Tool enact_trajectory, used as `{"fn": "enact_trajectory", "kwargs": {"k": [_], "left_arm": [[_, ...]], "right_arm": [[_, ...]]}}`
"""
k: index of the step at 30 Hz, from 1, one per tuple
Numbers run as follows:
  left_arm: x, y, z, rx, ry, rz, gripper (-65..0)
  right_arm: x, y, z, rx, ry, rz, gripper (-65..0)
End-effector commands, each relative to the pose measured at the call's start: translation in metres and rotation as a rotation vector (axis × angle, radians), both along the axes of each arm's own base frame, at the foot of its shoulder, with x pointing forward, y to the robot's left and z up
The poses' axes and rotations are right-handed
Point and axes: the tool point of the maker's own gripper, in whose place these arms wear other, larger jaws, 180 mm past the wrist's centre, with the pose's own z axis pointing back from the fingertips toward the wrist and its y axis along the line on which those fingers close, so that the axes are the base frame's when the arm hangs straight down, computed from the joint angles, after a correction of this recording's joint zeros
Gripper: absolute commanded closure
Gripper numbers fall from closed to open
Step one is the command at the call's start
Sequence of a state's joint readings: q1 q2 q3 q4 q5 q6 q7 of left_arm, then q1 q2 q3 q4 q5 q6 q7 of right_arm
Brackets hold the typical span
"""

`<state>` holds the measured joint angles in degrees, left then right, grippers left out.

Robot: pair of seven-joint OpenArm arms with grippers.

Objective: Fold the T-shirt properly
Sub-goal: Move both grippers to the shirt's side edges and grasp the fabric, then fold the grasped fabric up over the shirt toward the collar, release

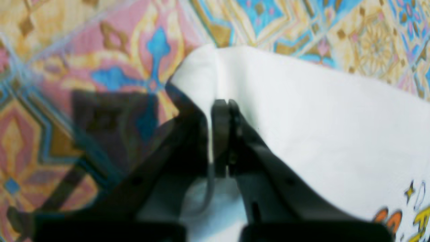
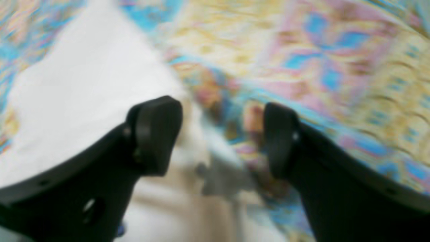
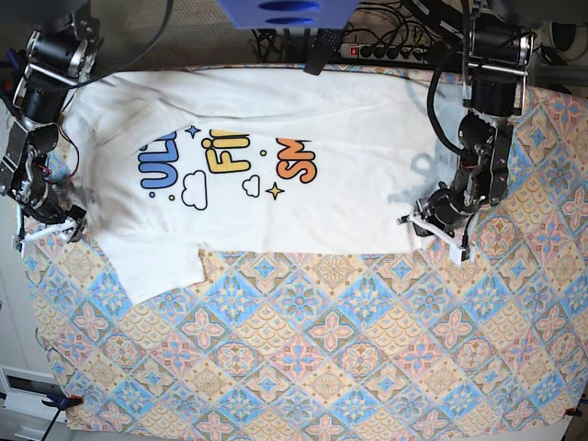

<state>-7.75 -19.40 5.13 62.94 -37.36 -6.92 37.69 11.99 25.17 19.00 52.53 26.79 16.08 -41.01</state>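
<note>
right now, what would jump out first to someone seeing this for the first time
A big white T-shirt with a bright blue, yellow and orange print lies spread across the far half of a colourful patterned tablecloth. At its corner on the base view's right, the left gripper is shut on the fabric, while the right gripper hangs open at the opposite edge.

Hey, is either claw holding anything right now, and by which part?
The left claw is shut on the large white printed T-shirt, pinching its edge at a corner. The right claw is open, holding nothing.
</note>
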Motion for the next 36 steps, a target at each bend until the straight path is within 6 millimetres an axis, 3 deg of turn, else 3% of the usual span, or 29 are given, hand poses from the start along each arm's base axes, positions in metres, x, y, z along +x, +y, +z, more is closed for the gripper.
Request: {"fn": "enact_trajectory", "kwargs": {"k": [1, 7, 14, 19, 21, 26, 28, 36], "left_arm": [[0.014, -0.001, 0.017, 0.003, -0.056, -0.013, 0.0], [0.002, -0.002, 0.01, 0.002, -0.037, -0.016, 0.0], [-0.002, -0.002, 0.007, 0.002, -0.028, -0.016, 0.0], [-0.004, 0.017, 0.009, -0.003, -0.035, 0.046, 0.0], [-0.004, 0.017, 0.009, -0.003, -0.034, 0.047, 0.0], [-0.005, 0.017, 0.009, -0.003, -0.034, 0.047, 0.0], [-0.002, 0.016, 0.013, -0.003, -0.046, 0.043, 0.0], [-0.003, 0.005, 0.037, 0.002, -0.122, 0.006, 0.0]], "right_arm": [[0.022, -0.005, 0.021, -0.027, -0.064, 0.024, -43.4], [0.047, 0.013, 0.008, -0.091, -0.047, 0.136, -43.3], [0.045, 0.02, -0.019, -0.121, 0.003, 0.175, -43.3], [0.042, 0.03, -0.029, -0.151, 0.034, 0.239, -42.0], [0.041, 0.031, -0.031, -0.153, 0.04, 0.246, -36.1], [0.041, 0.031, -0.03, -0.154, 0.034, 0.243, -10.8], [0.044, 0.03, -0.027, -0.159, 0.01, 0.24, -3.4], [0.048, 0.034, -0.014, -0.179, -0.04, 0.289, -0.7]]}}
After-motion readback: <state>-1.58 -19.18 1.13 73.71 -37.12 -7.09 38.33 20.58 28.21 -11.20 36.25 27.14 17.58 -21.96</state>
